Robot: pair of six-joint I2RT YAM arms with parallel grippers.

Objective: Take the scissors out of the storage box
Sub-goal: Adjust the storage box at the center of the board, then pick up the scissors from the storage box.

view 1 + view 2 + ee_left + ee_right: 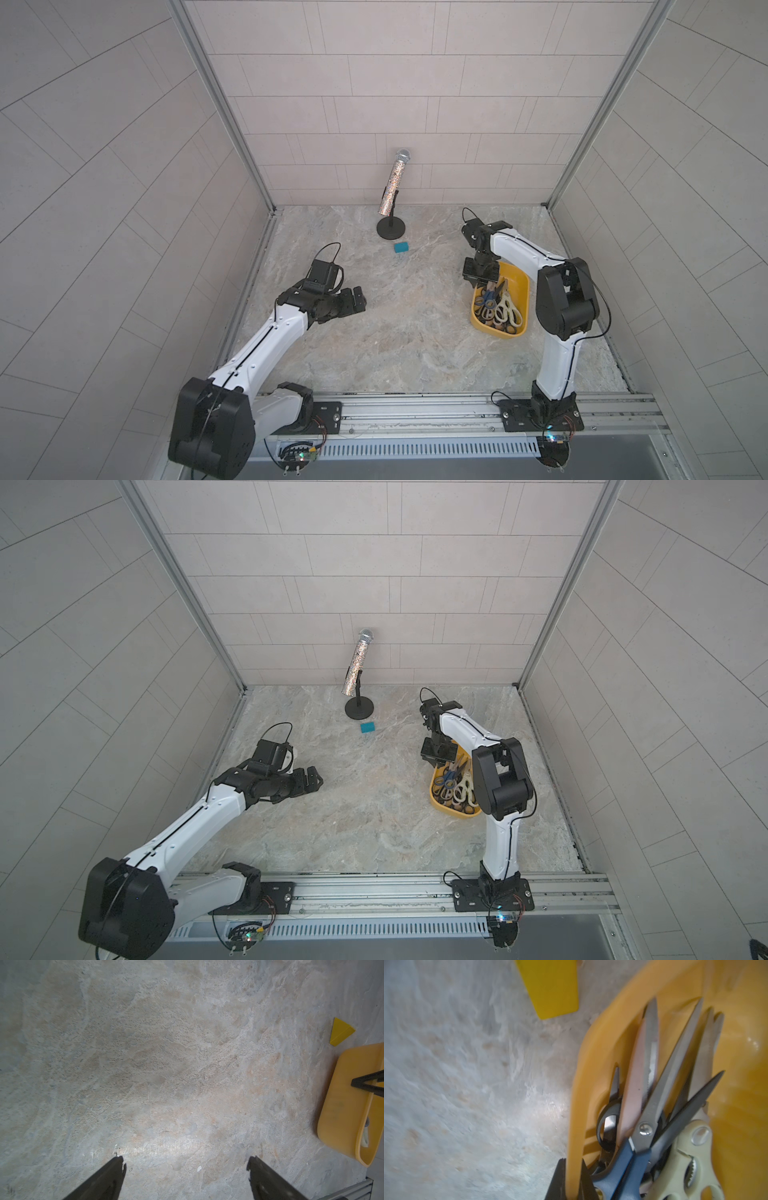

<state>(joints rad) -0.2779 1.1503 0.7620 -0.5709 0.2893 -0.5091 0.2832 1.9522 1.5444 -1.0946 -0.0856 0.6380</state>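
Grey tiled walls [374, 83], aluminium corner posts [225, 108], marble-patterned bench [395, 332], metal rail [415, 409] along its front edge, even light

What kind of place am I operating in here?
Probably a robot test cell: panel walls in aluminium framing enclose a stone-look tabletop, the left arm and right arm bolt onto a rail, with props: a microphone, the storage box.

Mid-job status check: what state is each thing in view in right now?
storage box: upright on the table.
scissors: piled inside it, none out.
right gripper: jaws shut on the box's wall.
left gripper: jaws open, empty.
microphone: tilted.
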